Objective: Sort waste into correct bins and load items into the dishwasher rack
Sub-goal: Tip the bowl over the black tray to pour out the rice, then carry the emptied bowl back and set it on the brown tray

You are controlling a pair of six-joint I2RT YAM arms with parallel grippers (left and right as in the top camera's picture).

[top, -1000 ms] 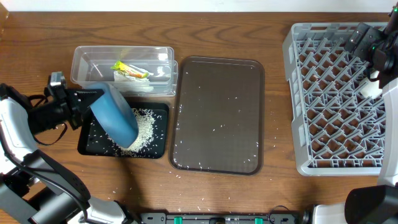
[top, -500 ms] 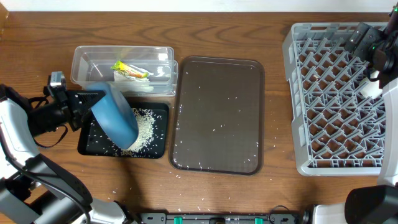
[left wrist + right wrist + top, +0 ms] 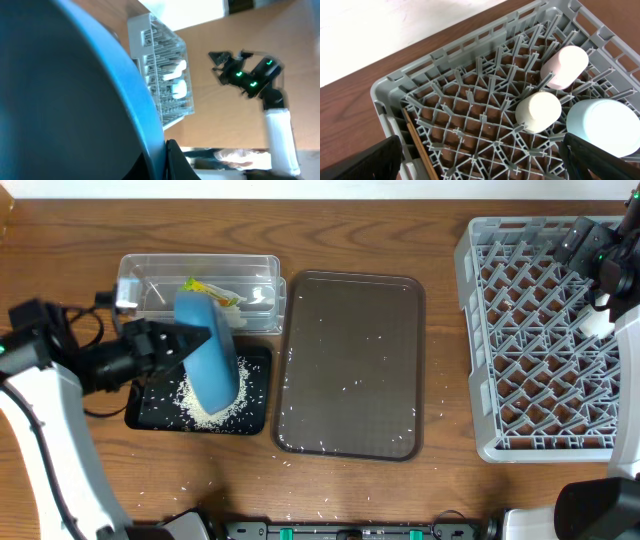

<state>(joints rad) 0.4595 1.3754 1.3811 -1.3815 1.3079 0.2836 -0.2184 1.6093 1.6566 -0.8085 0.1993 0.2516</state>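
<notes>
Though messy with stray rice (image 3: 287,463), brown wooden table (image 3: 440,330), white wall (image 3: 300,186) beyond.

On the table's (image 3: 440,480) left, a tub (image 3: 130,290) holds a wrapper (image 3: 228,299). In front of it, a small tray (image 3: 150,410) holds rice (image 3: 188,393), with a dish (image 3: 207,360) tilted above. A serving tray (image 3: 350,330) lies in the middle. At the right, a rack (image 3: 466,340) holds cups (image 3: 538,111) beside a bowl (image 3: 602,125).

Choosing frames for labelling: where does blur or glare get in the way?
Overhead: sharp and evenly lit, mild glare on the clear rectangular plastic tub. Left wrist: the large dark-blue round dish looms close and out of focus; the background is soft, with a blown-out white patch at top. Right wrist: crisp on the grey plastic lattice rack and small pink cup.
</notes>
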